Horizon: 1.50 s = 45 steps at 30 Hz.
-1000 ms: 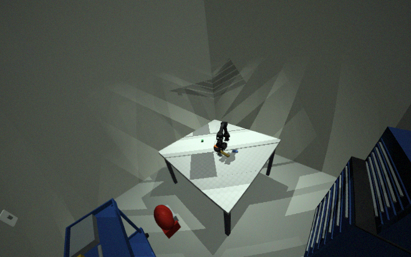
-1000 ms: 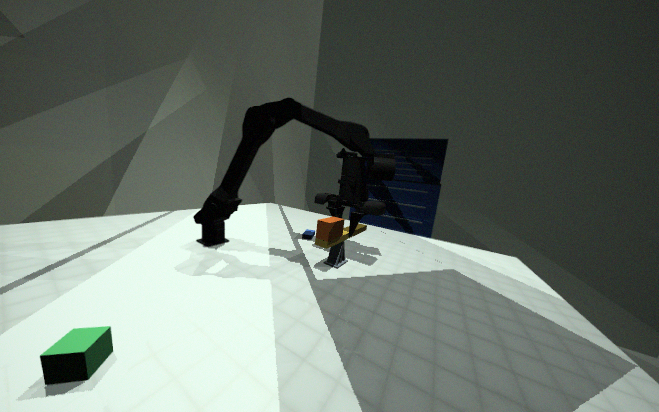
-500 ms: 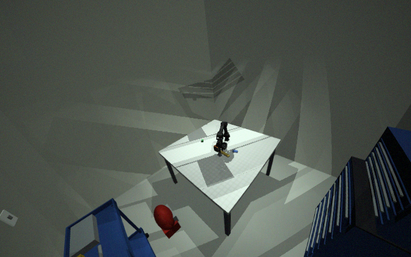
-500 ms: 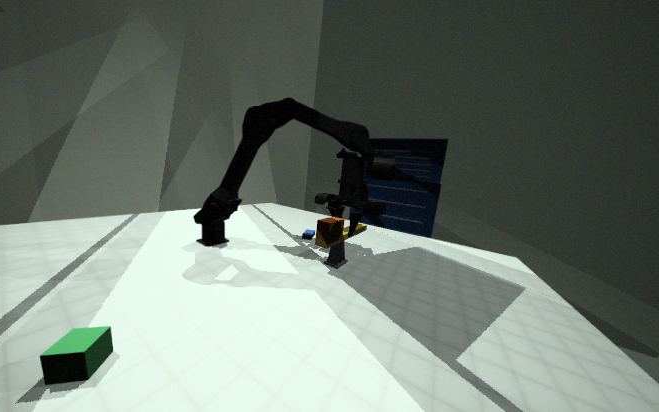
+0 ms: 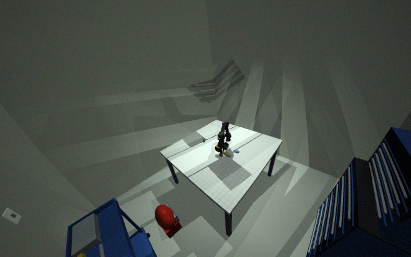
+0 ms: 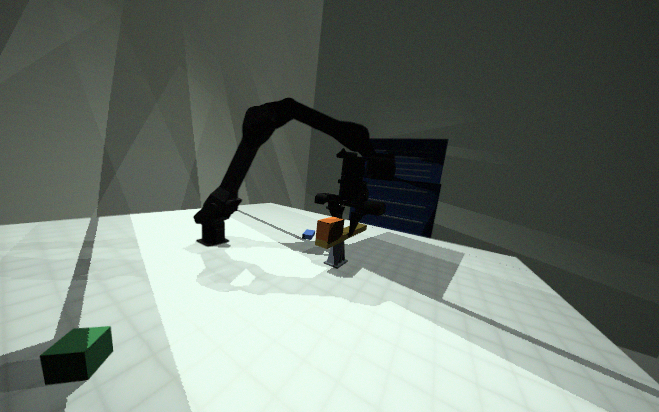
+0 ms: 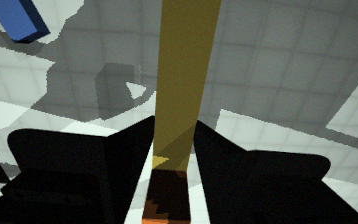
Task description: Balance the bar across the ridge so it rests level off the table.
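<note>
The long yellow bar [image 5: 226,154] [image 6: 359,229] [image 7: 185,65] is above the table, with an orange block [image 6: 329,231] [image 7: 167,192] on its near end in the exterior view. My gripper [image 6: 345,229] [image 7: 174,122] points down and is shut on the bar, beside the block. The grey ridge stand [image 6: 336,255] is upright on the table directly under the bar near the fingers. Its top meets the bar's underside in that view, but whether they touch is unclear. The bar looks roughly level, and its far end is above the table.
A blue block [image 5: 236,151] [image 6: 308,233] [image 7: 17,20] lies on the table [image 5: 232,199] [image 6: 270,358] to one side of the bar. A green block [image 5: 204,140] [image 6: 78,353] lies farther off on the other side. Shadows of the arm cross the table.
</note>
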### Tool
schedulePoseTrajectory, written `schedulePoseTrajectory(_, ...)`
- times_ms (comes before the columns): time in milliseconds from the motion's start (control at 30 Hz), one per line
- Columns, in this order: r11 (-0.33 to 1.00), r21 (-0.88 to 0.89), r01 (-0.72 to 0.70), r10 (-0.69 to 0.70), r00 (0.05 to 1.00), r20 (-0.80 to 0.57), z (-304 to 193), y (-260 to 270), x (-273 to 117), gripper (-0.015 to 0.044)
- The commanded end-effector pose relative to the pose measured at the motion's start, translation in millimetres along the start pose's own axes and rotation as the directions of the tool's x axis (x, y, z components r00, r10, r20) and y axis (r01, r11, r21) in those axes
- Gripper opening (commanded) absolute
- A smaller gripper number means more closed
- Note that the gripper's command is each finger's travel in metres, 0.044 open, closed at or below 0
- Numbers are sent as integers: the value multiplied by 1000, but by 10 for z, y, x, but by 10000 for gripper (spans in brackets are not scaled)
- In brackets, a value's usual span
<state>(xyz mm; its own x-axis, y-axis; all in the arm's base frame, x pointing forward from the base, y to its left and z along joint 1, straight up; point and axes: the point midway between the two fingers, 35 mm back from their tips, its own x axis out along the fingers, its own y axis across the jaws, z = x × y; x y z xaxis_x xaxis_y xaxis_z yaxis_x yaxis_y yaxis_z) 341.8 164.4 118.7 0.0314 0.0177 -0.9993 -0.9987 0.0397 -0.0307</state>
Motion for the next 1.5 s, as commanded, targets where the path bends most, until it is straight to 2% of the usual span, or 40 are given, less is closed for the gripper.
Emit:
schedulePoseTrajectory(0, 1000, 0, 0, 0, 1000, 0, 0, 0, 0, 79)
schedulePoseTrajectory(100, 1000, 0, 0, 0, 1000, 0, 0, 0, 0, 157)
schedulePoseTrajectory(133, 1000, 0, 0, 0, 1000, 0, 0, 0, 0, 167)
schedulePoseTrajectory(1467, 1000, 0, 0, 0, 1000, 0, 0, 0, 0, 173)
